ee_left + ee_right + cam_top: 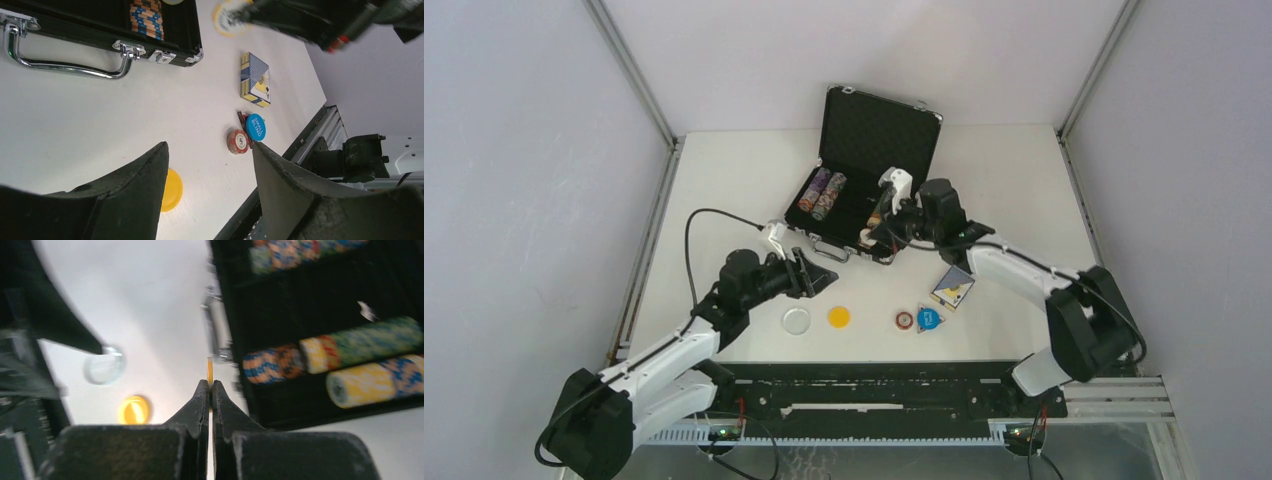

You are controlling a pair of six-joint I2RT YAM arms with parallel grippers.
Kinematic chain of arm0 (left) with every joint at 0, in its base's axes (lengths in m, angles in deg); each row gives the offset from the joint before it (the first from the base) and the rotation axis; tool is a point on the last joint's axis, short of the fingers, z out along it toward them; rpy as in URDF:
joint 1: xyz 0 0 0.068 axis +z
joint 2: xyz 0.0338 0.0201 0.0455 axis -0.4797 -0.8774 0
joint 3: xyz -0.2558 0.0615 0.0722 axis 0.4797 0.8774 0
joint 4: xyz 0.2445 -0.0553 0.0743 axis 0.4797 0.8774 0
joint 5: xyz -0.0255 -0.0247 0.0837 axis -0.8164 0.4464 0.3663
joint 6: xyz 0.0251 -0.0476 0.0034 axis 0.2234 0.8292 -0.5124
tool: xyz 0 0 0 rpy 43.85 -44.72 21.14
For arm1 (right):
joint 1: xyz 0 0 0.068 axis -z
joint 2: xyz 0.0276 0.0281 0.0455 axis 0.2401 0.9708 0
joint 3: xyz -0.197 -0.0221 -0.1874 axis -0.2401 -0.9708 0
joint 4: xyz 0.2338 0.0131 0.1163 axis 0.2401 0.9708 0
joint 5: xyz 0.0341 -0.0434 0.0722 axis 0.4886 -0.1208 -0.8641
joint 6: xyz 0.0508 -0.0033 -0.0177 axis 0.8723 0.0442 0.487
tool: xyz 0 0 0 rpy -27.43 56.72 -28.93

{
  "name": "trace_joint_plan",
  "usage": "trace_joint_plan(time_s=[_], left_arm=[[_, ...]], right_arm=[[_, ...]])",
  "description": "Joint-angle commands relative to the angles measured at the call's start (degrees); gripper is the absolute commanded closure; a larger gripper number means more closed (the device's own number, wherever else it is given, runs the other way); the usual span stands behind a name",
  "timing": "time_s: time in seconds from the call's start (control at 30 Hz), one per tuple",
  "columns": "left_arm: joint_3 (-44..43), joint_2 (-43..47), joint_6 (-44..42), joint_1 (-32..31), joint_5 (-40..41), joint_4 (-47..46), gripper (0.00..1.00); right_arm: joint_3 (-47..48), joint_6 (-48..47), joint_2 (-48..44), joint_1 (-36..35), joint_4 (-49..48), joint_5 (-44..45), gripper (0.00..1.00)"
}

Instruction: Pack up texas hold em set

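Right gripper (210, 385) has its two fingers pressed together, and I see them pinching a thin yellow chip (209, 371) by its edge. It hangs at the front right corner of the briefcase (874, 130). That arm comes from its base on the right, bends, and reaches left to the case.

My left gripper (209, 147) has its fingers spread wide with nothing between them. It hangs over the table (724, 180), just in front of the case's silver handle (60, 65). That arm stretches up from the near left corner.

I see the briefcase at the far middle of the table. It is small and black with silver edges. It is open and its lid stands up. Chip rolls (821, 195) in many colours lie side by side in the left part of it. My right wrist camera shows more rolls in it, in green, yellow, orange and blue.

On the table in front of the case lies a row of small round things: a clear token (796, 320), a yellow token (839, 317), a red chip (905, 319) and a blue token (928, 318). The red one and the blue one touch. A card deck (952, 288) lies just behind them, to the right.
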Motion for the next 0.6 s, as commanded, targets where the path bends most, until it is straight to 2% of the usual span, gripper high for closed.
trace_joint_plan(time_s=[0.0, 0.2, 0.57], left_arm=[[-1.3, -0.8, 0.7, 0.3, -0.8, -1.8, 0.33], [-0.6, -0.1, 0.6, 0.4, -2.8, -4.1, 0.32], [-0.9, -1.1, -0.5, 1.0, -3.2, -3.9, 0.33]], right_arm=[[5.4, -7.8, 6.8, 5.9, 5.1, 1.6, 0.99], [10.9, -8.8, 14.9, 9.6, 6.0, 1.1, 0.97], [19.4, -13.8, 20.5, 9.7, 13.2, 5.9, 0.97]])
